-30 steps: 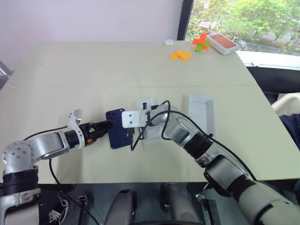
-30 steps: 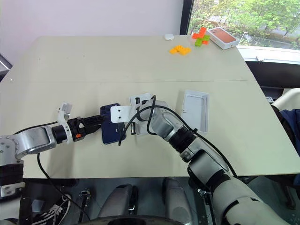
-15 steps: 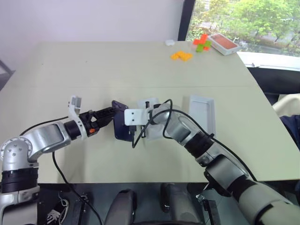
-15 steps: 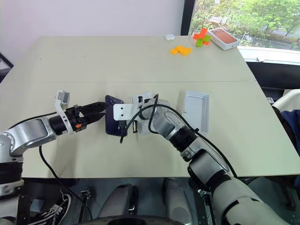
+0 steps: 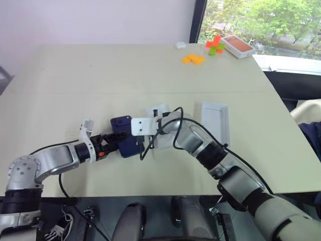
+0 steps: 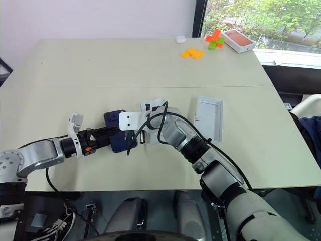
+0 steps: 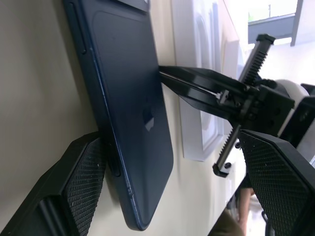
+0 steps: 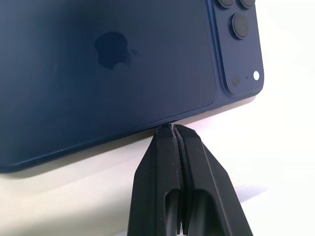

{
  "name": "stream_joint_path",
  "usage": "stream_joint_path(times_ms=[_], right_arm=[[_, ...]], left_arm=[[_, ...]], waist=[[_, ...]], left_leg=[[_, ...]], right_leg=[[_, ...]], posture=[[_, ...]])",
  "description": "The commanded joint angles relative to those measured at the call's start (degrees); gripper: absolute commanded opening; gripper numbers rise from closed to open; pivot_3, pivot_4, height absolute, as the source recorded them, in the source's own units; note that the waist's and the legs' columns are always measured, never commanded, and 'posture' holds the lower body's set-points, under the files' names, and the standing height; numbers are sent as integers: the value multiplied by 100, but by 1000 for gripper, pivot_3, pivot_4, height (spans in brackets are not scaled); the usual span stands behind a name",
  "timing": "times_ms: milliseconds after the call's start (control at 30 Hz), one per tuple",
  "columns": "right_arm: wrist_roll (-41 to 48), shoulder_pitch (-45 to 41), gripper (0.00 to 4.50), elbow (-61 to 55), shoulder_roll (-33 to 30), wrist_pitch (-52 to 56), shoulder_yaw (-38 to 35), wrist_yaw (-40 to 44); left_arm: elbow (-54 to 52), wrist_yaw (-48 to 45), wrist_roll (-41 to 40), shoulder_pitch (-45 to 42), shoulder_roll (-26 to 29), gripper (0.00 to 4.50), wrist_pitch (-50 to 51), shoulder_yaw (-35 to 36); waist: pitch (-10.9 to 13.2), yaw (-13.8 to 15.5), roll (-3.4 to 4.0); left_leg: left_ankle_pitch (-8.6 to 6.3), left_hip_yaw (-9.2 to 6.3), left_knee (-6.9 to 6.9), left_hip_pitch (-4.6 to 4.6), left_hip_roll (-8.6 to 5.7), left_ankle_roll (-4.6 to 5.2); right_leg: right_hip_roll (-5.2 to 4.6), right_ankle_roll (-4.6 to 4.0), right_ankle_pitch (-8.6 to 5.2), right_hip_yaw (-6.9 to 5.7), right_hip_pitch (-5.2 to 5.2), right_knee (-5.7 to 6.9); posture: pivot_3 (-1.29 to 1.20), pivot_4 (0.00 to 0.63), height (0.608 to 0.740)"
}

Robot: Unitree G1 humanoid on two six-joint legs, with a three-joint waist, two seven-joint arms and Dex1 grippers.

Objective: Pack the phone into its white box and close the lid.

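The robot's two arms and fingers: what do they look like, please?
Both arms have silver-grey shells with black joints. The left gripper has black fingers with dotted pads, an orange mark and a white bracket. The right gripper has slim black fingers, a white plate and loose black cables.

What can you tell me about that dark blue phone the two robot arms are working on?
The phone is a slim, dark navy slab with a glossy back, a logo at its centre and a raised camera block at one corner. It lies back up on the beige table, beside a white tray. The open left gripper straddles it, one finger against its edge. The shut right gripper presses its tips against the opposite long edge.
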Motion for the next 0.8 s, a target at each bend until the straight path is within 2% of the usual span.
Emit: stream_joint_path(times_ms=[33, 100, 200, 433, 800], right_arm=[[75, -33, 63, -103, 48, -78, -37, 3], [70, -19, 63, -113, 42, -97, -25, 3], [80, -8, 0, -143, 46, -76, -28, 19], [76, -14, 0, -141, 39, -69, -34, 22], [232, 7, 0, -237, 17, -38, -161, 108]], left_arm=[[-51, -223, 28, -37, 50, 4316, -73, 119], [-1, -250, 6, -34, 4, 4316, -100, 130], [15, -343, 92, 2, -38, 3466, -106, 120], [-10, -457, 99, 105, -21, 43, -99, 152], [115, -779, -2, 334, 5, 43, -88, 313]], waist=[[0, -1, 0], [0, -2, 0], [0, -2, 0], [-1, -2, -1], [0, -9, 0]], left_leg=[[0, 0, 0, 0, -1, 0], [0, 0, 0, -1, -1, 0], [0, 0, 0, -1, -1, 0], [0, 0, 0, -1, 0, 0], [0, 0, -1, -2, 1, 1]], right_leg=[[0, 0, 0, 0, 0, 0], [0, 0, 0, 0, 0, -1], [0, 0, 0, 0, 0, -1], [-1, 0, 0, 0, 0, -1], [-1, 0, 0, 0, -2, -1]], posture=[[0, 150, 740], [0, 150, 740], [0, 150, 740], [0, 150, 740], [0, 150, 740]])
